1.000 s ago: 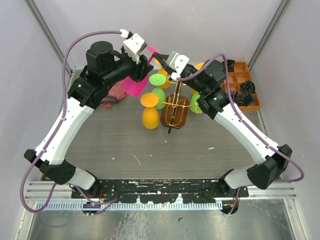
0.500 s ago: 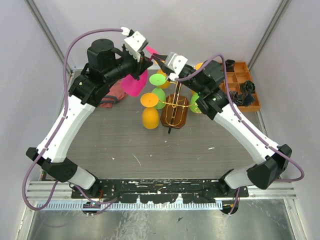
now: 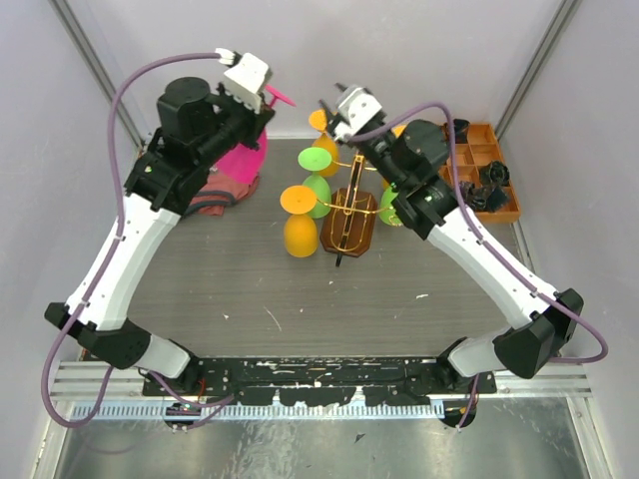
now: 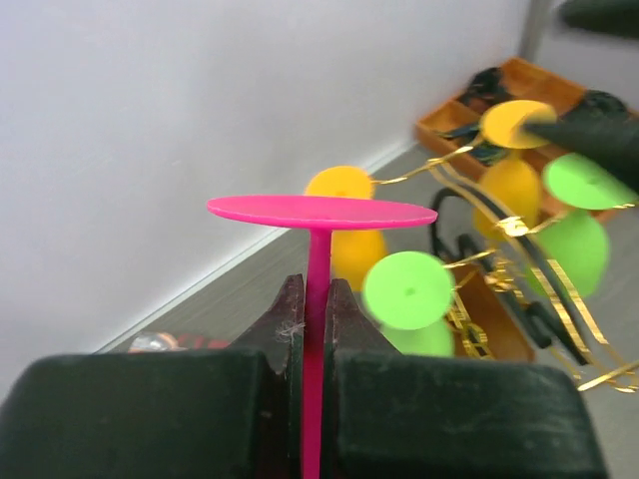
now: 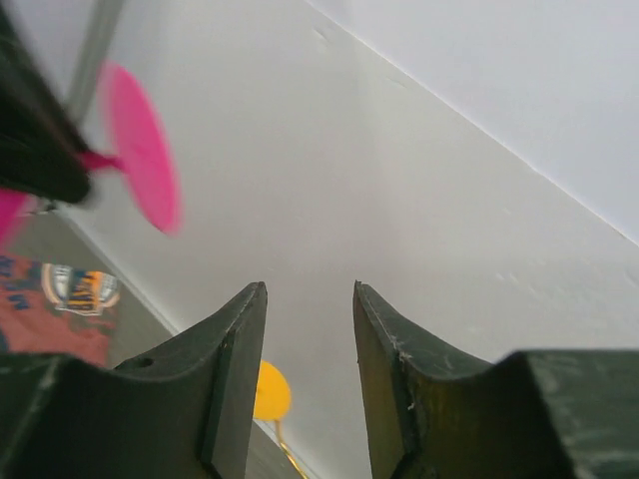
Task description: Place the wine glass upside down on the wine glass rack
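My left gripper [image 3: 262, 97] is shut on the stem of a pink wine glass [image 3: 242, 165], held foot up above the table's back left. In the left wrist view the pink stem [image 4: 318, 269] runs up between my fingers to the flat pink foot [image 4: 321, 212]. The wine glass rack [image 3: 349, 215], gold wire on a dark brown oval base, stands to the right and carries green and orange glasses upside down. My right gripper [image 3: 334, 108] is open and empty above the rack's back. In the right wrist view [image 5: 310, 299] it faces the wall, with the pink foot [image 5: 145, 160] at the left.
An orange-brown compartment tray [image 3: 496, 170] with dark parts sits at the back right. A red packet [image 3: 215, 195] lies on the table under the left arm. An orange glass [image 3: 300, 232] and a green glass [image 3: 318, 190] hang on the rack's left side.
My left gripper has moved left and up with the pink glass, away from the right gripper. The right gripper has opened.
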`<action>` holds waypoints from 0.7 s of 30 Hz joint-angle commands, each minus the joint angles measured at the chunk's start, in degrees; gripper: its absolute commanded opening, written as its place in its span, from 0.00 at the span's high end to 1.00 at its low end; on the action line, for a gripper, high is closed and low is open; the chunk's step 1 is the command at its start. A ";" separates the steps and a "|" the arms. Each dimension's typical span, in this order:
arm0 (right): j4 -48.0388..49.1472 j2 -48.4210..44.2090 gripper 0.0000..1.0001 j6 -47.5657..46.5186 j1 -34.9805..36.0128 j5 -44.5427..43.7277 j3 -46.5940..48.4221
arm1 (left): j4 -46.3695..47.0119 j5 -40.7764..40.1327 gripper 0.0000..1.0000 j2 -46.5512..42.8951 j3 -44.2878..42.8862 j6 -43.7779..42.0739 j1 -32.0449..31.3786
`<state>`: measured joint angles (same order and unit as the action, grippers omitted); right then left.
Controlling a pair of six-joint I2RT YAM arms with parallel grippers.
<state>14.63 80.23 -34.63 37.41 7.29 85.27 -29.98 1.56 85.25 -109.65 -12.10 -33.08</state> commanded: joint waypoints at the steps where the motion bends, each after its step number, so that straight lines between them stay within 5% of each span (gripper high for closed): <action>1: 3.39 -3.00 0.54 3.28 -7.70 -11.67 1.28 | 3.39 -4.53 1.00 -6.24 1.83 -1.24 2.81; 6: 1.72 -2.15 0.53 14.11 -19.05 -12.75 0.86 | 12.11 6.03 1.00 -11.70 9.38 0.94 2.80; 12: 1.37 -2.68 0.53 16.12 -22.23 -15.28 -0.87 | 35.46 18.32 1.00 -19.68 27.34 16.24 2.59; 17: 1.06 -2.58 0.52 17.34 -23.45 -15.55 -1.21 | 58.04 16.76 1.00 -23.94 44.12 27.04 -1.22; 21: 0.95 -2.03 0.52 17.75 -23.74 -15.55 -1.31 | 71.14 12.03 1.00 -24.66 53.69 26.54 -8.81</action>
<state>13.98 79.79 -18.70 14.26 -7.03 83.59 20.23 16.14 61.95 -62.02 10.39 -36.10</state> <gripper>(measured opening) 0.476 0.050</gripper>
